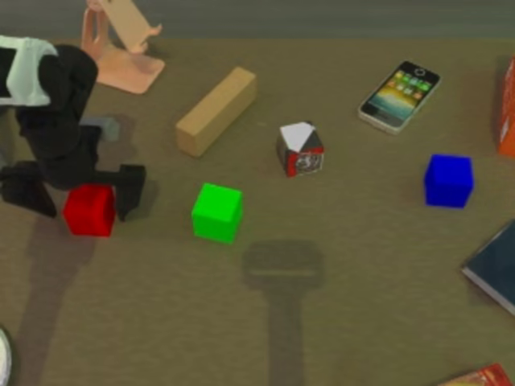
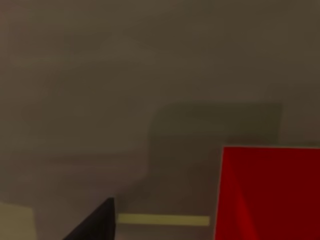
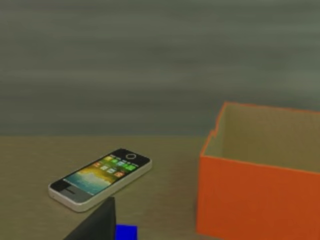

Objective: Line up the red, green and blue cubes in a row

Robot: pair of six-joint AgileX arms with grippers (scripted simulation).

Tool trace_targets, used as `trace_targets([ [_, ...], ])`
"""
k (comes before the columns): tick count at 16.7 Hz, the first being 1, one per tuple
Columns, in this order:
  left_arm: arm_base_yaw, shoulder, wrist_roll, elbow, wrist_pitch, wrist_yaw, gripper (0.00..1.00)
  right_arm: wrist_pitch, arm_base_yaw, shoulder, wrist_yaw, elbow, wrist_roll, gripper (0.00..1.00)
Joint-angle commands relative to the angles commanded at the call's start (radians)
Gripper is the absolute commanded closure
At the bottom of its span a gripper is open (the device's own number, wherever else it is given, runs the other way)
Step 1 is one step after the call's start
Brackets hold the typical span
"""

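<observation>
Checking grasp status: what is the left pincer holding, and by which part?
The left pincer straddles the red cube, fingers at its two opposite sides; a firm hold cannot be told.

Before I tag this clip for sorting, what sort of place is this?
Probably a rendered tabletop test scene, not a real room: a brown table strewn with unrelated props, such as a smartphone, an open orange box and the red cube at the left pincer.

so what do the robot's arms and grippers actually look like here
Only the left arm shows in the top view: bulky matte black links with a white section near the edge, ending in the left gripper with two flat black fingers. Each wrist view shows just one dark, pointed fingertip.
</observation>
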Motion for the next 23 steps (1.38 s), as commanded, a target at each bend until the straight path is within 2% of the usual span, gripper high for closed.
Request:
trace_targets([
  [10,0.0,0.0,0.0,0.0,0.0,0.0,0.98,0.0,0.0,0.0,0.0,0.0,0.0,0.0],
  [20,0.001,-0.026,0.001,0.011,-0.013,-0.001,1.0,0.0,0.0,0.0,0.0,0.0,0.0,0.0],
  [23,0.006,-0.053,0.001,0.056,-0.085,-0.002,1.0,0.0,0.0,0.0,0.0,0.0,0.0,0.0],
])
